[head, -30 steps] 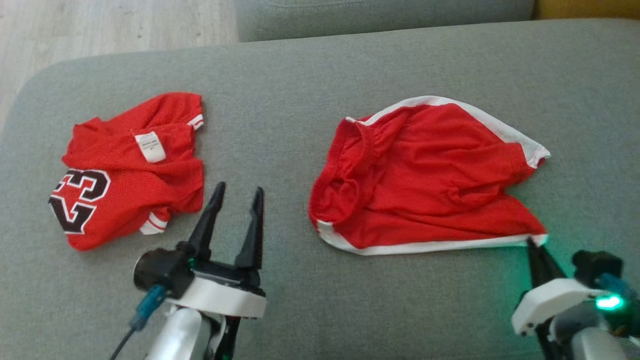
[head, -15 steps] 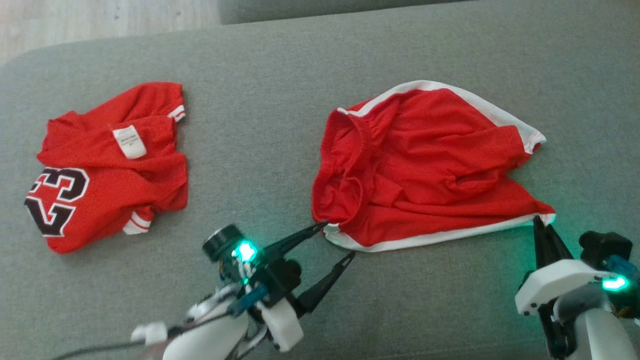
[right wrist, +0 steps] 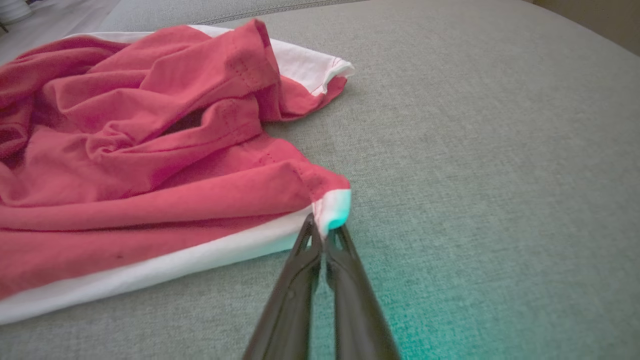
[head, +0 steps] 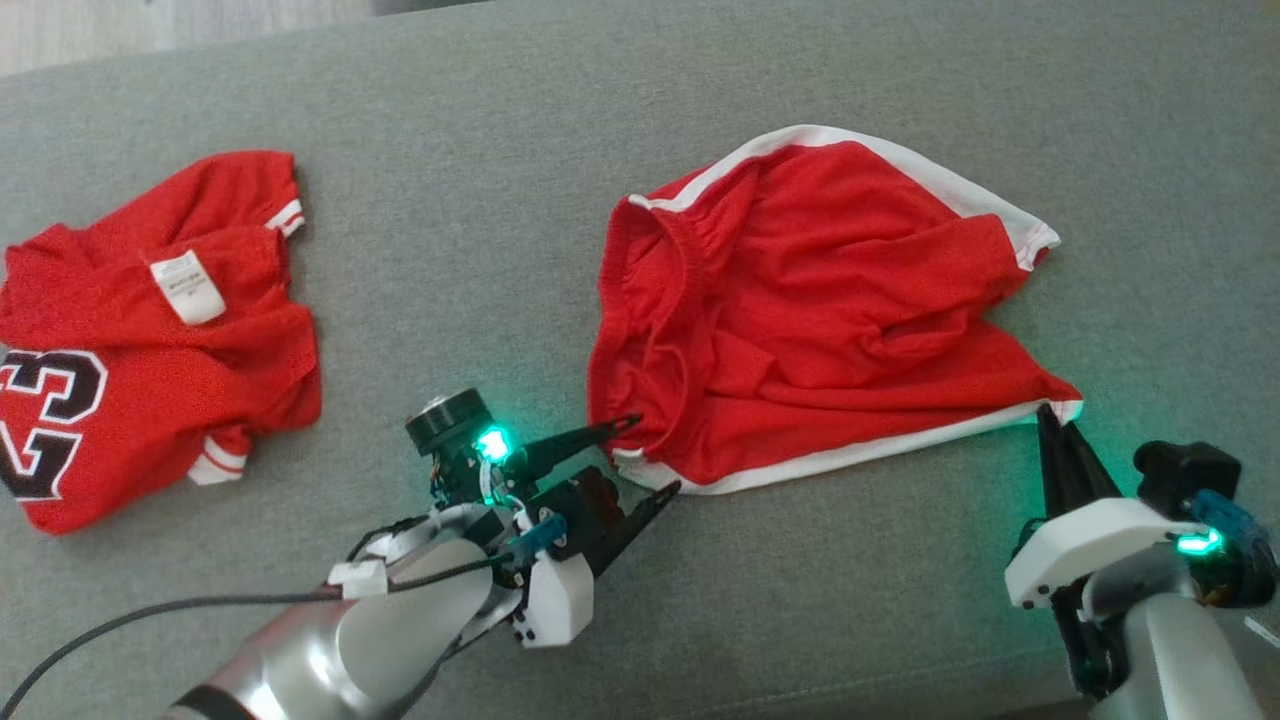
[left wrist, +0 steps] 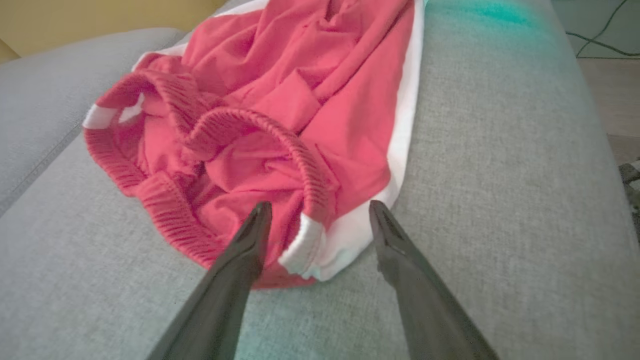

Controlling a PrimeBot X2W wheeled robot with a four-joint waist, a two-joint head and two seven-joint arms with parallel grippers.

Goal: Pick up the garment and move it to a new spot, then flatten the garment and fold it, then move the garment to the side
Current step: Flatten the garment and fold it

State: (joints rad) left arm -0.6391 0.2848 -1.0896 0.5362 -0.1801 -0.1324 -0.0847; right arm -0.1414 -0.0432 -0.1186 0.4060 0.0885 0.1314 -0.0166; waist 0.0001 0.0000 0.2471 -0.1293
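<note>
The garment, red shorts (head: 820, 310) with white trim, lies rumpled on the grey cushion. My left gripper (head: 657, 452) is open at the near waistband corner. In the left wrist view its fingers (left wrist: 320, 205) straddle the white-trimmed end of the elastic waistband of the shorts (left wrist: 300, 100). My right gripper (head: 1045, 412) is shut on the near right hem corner. In the right wrist view the white corner of the shorts (right wrist: 125, 150) is pinched between the tips of that gripper (right wrist: 324, 229).
A second red garment, a jersey (head: 150, 340) with black numbers and a white label, lies at the left. The grey sofa cushion (head: 480, 180) spreads across the view, with bare fabric between the two garments. Pale floor (head: 150, 30) shows at the top left.
The head camera has shifted. My left gripper has swung right, from pointing up beside the jersey to the shorts' waistband corner. The right gripper has stayed shut on the hem corner.
</note>
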